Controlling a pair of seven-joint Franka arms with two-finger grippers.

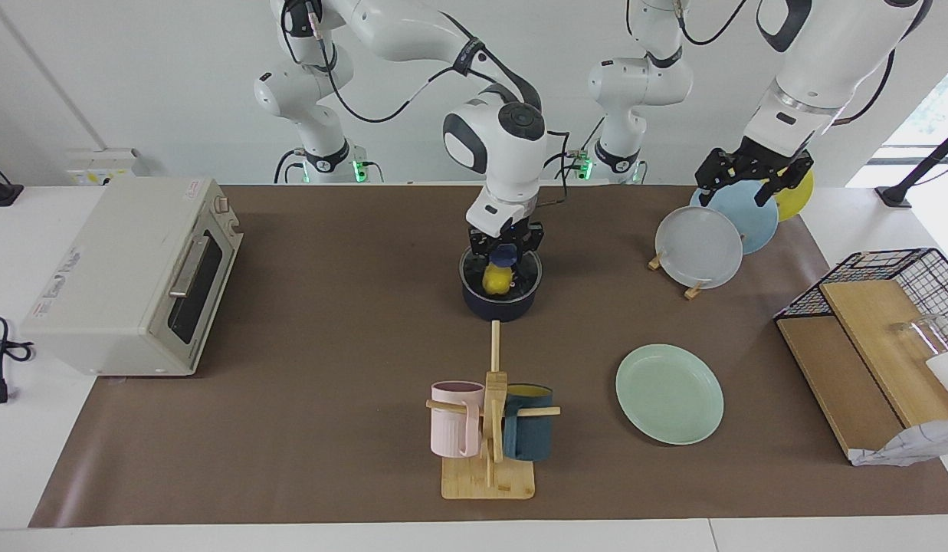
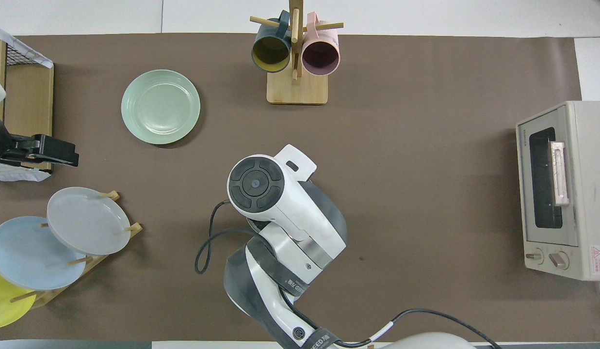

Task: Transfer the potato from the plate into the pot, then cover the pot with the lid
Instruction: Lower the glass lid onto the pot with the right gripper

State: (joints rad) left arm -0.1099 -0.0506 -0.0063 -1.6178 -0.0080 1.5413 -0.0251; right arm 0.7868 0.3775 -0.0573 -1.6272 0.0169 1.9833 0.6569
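Note:
The yellow potato lies inside the dark navy pot in the middle of the table. It shows through the clear glass lid. My right gripper is shut on the lid's blue knob and holds the lid level at the pot's rim; whether it rests there I cannot tell. The mint-green plate lies bare, farther from the robots, toward the left arm's end. My left gripper hangs open over the plate rack, holding nothing. In the overhead view the right arm hides the pot.
A wooden rack with grey, light blue and yellow plates stands toward the left arm's end. A mug tree with a pink and a dark mug stands farther out than the pot. A toaster oven and a wire basket stand at the table's two ends.

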